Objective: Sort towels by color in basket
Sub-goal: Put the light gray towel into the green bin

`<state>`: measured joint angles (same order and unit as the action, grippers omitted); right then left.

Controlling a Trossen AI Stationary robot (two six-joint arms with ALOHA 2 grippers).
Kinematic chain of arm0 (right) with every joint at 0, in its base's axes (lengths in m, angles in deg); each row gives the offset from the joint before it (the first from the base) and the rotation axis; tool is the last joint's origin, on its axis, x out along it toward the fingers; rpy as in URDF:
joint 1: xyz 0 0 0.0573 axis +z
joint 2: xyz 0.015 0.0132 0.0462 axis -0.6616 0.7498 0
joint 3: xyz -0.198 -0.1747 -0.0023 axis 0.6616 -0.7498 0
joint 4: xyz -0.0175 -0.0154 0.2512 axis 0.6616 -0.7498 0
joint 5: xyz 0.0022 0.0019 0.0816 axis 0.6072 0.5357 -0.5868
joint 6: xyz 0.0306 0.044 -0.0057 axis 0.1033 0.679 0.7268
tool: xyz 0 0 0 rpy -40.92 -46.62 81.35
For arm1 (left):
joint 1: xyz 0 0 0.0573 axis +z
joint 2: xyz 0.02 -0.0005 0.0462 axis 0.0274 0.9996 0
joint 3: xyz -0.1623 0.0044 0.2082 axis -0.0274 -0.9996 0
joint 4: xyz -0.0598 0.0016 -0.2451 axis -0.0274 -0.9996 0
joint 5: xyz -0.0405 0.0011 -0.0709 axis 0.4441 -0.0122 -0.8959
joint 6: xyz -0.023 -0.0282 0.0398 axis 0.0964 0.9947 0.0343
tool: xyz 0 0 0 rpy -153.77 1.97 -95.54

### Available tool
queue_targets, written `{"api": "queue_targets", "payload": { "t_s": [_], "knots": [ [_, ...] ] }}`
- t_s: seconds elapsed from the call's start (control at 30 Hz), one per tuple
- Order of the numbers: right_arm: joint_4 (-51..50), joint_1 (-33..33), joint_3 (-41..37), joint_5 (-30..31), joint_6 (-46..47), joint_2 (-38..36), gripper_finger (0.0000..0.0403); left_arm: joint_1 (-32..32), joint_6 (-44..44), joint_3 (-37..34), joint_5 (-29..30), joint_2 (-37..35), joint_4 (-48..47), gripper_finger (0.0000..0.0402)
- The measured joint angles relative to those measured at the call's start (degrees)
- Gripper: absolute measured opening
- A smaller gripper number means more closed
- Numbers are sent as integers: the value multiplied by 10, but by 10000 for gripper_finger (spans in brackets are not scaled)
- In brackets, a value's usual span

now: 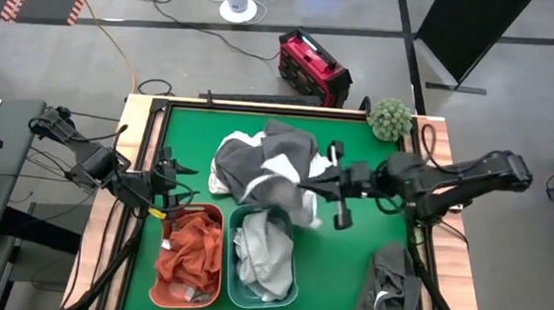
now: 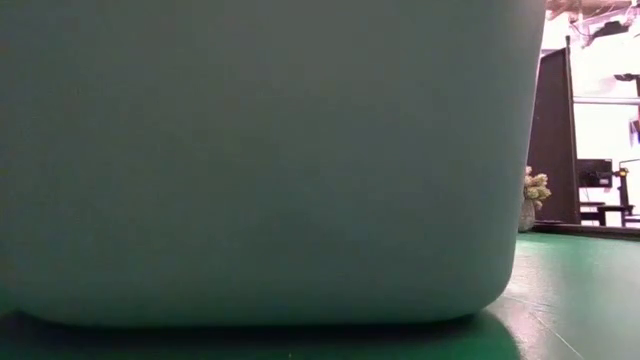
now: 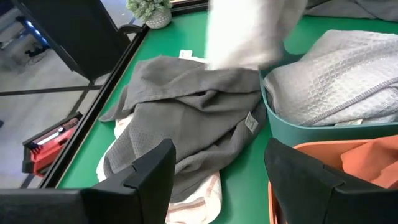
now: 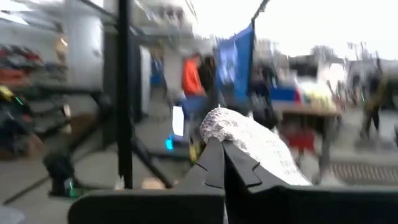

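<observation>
Step in hand, as judged: right gripper (image 1: 326, 191), clenched on a light grey towel (image 1: 288, 200), is carrying it over the teal basket (image 1: 291, 285); best to bring the hanging cloth fully inside the rim, low over the light grey towels already there, before letting go, so no corner drapes onto the mixed pile (image 1: 256, 163) at table centre. Right arm reaches in from the right edge, stretched level, wrist raised; its wrist view shows cloth pinched between the shut fingers. Left gripper (image 1: 163, 194) waits near the left edge beside the orange basket (image 1: 159, 289), fingers spread, holding nothing. Rust-orange towels (image 1: 192, 249) fill that basket; a dark grey towel (image 1: 390, 288) lies at the near right corner.
</observation>
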<state>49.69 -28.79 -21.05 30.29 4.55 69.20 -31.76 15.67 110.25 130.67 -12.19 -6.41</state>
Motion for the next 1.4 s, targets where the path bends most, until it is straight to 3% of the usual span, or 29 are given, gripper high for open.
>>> {"api": "queue_targets", "payload": {
  "t_s": [0.17,0.43,0.73,0.87,1.07,1.23,1.33,1.4],
  "knots": [
    [14,38,72,-48,-60,7,13,0,-1,0,8,0,0,235],
    [11,95,188,-58,-114,81,17,0,0,0,10,0,0,235],
    [2,53,252,-54,-66,219,18,0,0,0,9,0,-1,235],
    [-32,29,255,33,-61,232,18,0,10,0,3,0,-4,235],
    [-129,19,257,274,-101,214,17,0,14,0,-3,0,-6,235],
    [-271,29,257,284,-4,217,17,0,16,0,-3,0,-6,235],
    [-400,37,256,256,105,220,16,0,16,0,-3,0,-6,235],
    [-433,41,248,227,166,233,16,0,17,0,-3,0,-5,235]
  ]
}}
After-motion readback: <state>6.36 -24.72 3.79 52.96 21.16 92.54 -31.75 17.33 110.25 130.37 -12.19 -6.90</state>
